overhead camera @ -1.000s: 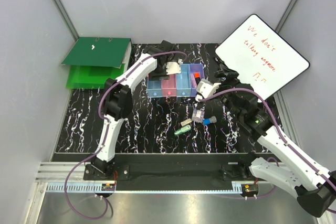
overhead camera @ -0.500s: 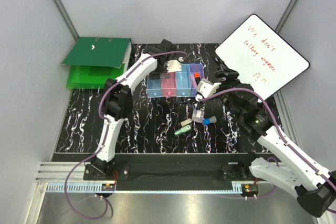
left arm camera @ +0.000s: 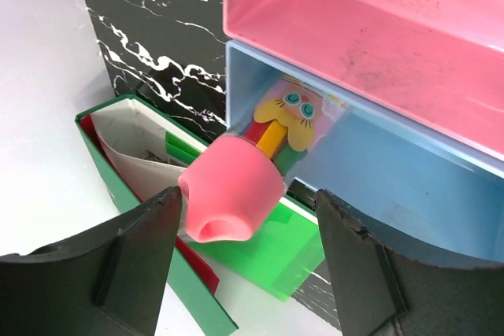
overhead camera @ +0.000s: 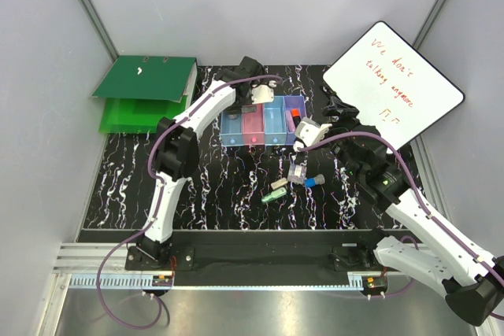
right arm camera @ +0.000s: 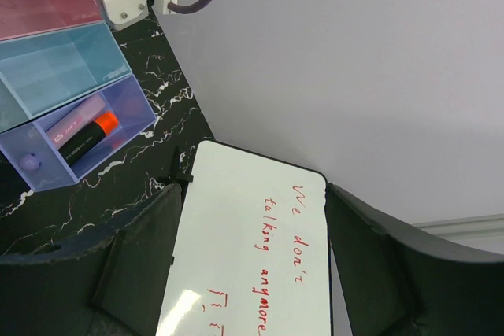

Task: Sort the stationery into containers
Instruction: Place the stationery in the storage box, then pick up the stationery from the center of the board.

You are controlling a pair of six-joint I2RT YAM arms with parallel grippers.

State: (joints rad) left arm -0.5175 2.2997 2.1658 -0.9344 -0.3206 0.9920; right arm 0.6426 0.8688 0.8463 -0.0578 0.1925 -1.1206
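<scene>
Left gripper (left arm camera: pixel 250 197): we've got fingers wide, flanking the pink-capped tube (left arm camera: pixel 232 190), not touching | tube leans in the blue bin (left arm camera: pixel 378 171) at the row's 9 o'clock end | right gripper (right arm camera: pixel 252 190): wide, empty | loose pieces (overhead camera: pixel 295 175) at 5 o'clock.

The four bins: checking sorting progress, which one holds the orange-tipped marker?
The purple bin at the row's right end; the orange-tipped marker lies inside it, beside the empty-looking blue bin.

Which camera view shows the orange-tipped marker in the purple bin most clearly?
The right wrist view: the marker lies large and sharp in the purple bin. The top view shows only a small orange spot; the left wrist view does not show it.
</scene>
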